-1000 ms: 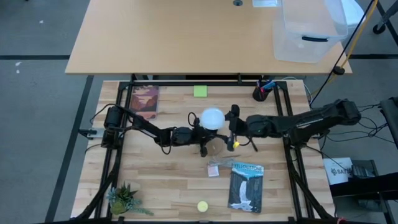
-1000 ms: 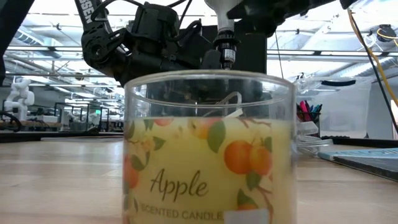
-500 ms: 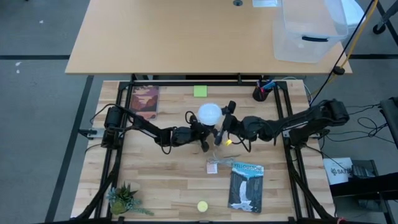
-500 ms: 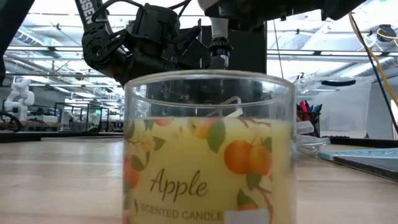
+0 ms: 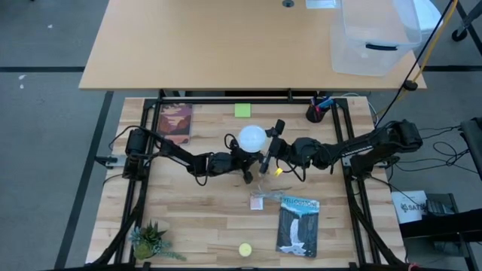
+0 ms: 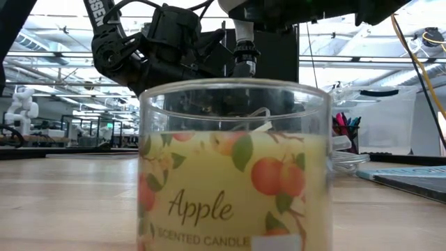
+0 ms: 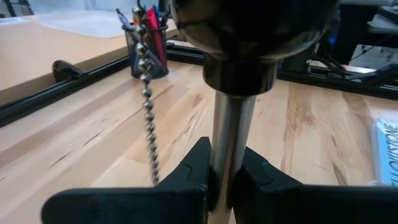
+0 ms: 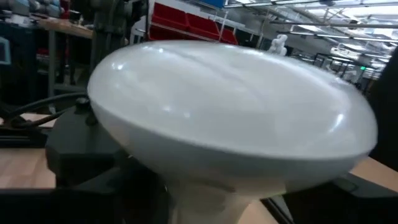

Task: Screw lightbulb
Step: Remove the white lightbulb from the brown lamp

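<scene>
We had our right gripper (image 5: 265,150) open around the lightbulb over the lamp stem (image 7: 231,143) (clamped by our left gripper (image 7: 219,180)); screwing in remained.

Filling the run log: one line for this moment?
left end effector: shut on lamp stem | right end effector: at lightbulb | pull chain: hanging

Both arms (image 5: 226,163) (image 5: 275,154) mid-table, converging.

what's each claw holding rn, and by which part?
Left claw is shut on a thin metal stem below a dark socket. Right claw is at the lightbulb, at its white globe; it is open, not yet gripping.
</scene>
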